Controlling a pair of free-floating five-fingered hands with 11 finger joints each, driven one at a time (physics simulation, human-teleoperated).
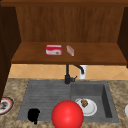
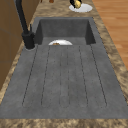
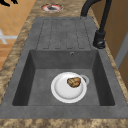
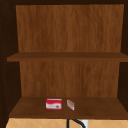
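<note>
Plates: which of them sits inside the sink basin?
The plain white plate carrying a brown piece of food lies on the basin floor. The red-rimmed plate rests on the countertop beyond the drainboard.

Left robot hand (image 1: pixel 33 115), low, front-left

Matt grey sink (image 1: pixel 50 95); glossy white plate (image 3: pixel 62 93)
</note>
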